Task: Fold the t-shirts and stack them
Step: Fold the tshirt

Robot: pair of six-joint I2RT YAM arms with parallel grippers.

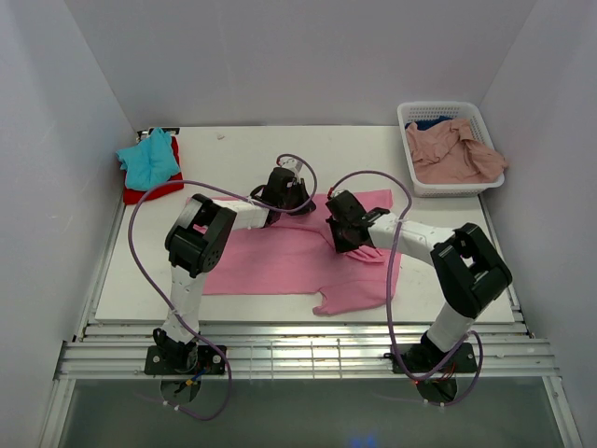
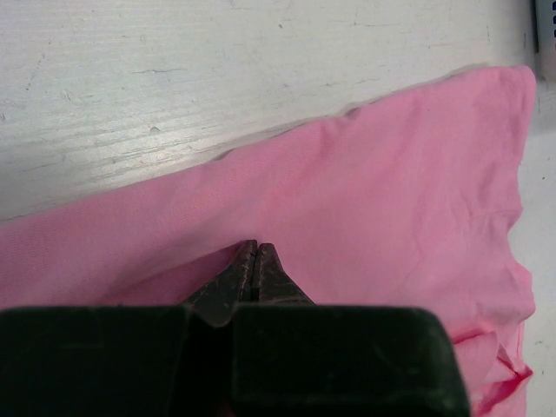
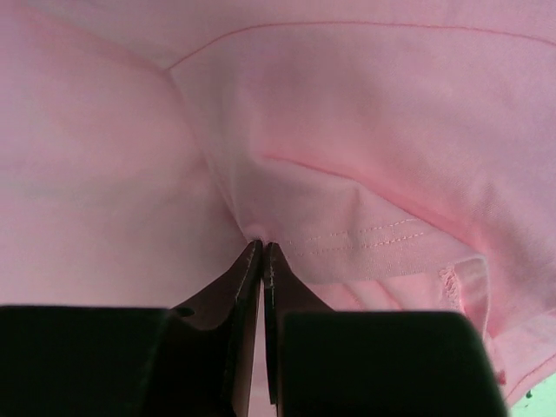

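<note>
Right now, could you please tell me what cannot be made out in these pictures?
- Top view: the dark blue shirt in the basket is mostly buried under the salmon shirt.
- Top view: the red shirt shows only an edge beneath the teal shirt.
- Left wrist view: whether the shut left gripper pinches the pink t-shirt; its fingers cover the contact.

**Surfaces and stuffs**

Pink t-shirt (image 1: 280, 257): soft matt knit cloth, fine-grained, no shine. Its hem carries a double row of stitching, and one cut edge is frayed.
Teal shirt (image 1: 149, 161), salmon shirt (image 1: 452, 151): same dull cloth, rumpled.
Table (image 2: 174, 78): white painted board, faint grain lines, scuffed, low sheen.
Basket (image 1: 438, 105): white moulded plastic lattice, smooth.
Left gripper (image 2: 257, 252), right gripper (image 3: 261, 252): dark matt fingers, hard plastic by the look.
Left arm casing (image 1: 199, 238): smooth black shell, slight gloss.
Rails (image 1: 308, 347): ribbed bare metal, dull silver.
</note>
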